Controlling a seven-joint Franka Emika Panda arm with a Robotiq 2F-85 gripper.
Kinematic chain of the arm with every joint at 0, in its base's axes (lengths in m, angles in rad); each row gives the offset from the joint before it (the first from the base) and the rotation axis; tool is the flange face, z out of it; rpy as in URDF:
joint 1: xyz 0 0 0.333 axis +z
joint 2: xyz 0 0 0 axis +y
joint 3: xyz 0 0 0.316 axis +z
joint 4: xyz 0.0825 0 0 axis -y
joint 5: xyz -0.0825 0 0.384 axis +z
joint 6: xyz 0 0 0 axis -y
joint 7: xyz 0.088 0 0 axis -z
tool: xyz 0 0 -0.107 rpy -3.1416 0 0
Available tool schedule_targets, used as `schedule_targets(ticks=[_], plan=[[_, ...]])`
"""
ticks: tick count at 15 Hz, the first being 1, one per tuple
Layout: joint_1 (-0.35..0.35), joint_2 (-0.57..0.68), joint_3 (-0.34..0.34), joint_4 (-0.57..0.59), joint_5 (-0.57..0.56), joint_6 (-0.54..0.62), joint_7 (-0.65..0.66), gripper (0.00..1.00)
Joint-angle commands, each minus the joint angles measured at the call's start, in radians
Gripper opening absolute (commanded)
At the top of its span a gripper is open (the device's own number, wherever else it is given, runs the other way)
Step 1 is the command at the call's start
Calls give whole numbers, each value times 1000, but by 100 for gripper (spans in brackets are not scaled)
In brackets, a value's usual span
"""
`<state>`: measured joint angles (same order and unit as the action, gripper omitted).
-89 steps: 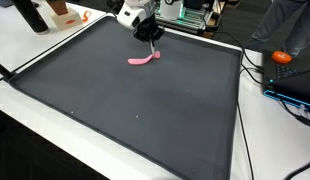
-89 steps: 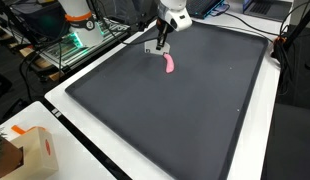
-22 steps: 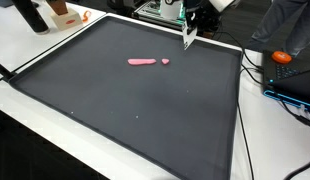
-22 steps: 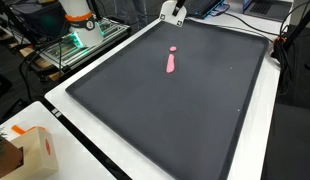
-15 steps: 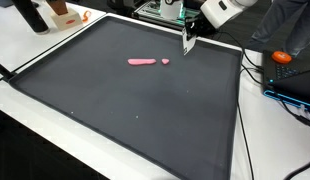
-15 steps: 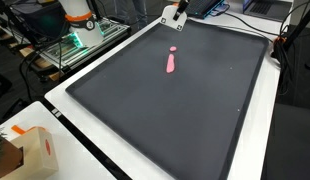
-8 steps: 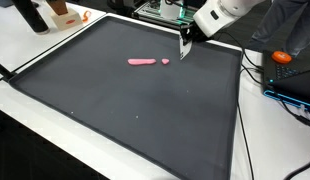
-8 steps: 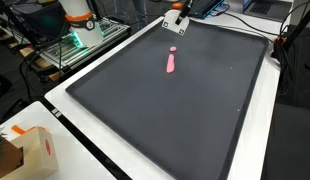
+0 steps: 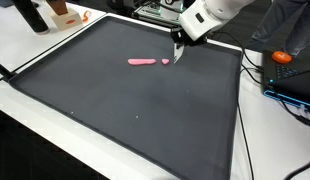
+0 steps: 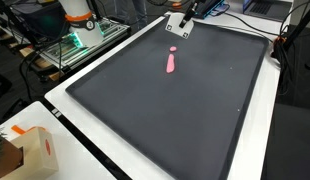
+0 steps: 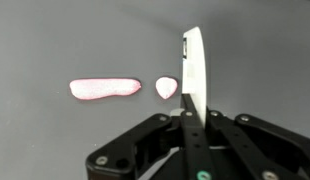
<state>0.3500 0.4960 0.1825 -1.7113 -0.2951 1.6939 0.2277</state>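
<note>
One white blade (image 11: 192,70), seemingly held, clearest in wrist view

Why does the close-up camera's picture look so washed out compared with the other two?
Wrist view: overexposed, so the mat turns pale grey, the pink strip and small pink piece glow soft-edged, and the white blade in the fingers nearly blows out. Both exterior views: even light, mat dark charcoal.
</note>
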Motion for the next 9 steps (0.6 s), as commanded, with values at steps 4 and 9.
schedule_targets(ticks=[4, 9], plan=[[-63, 24, -17, 62, 109, -10, -92, 1], [-120, 5, -36, 74, 184, -3, -138, 1]])
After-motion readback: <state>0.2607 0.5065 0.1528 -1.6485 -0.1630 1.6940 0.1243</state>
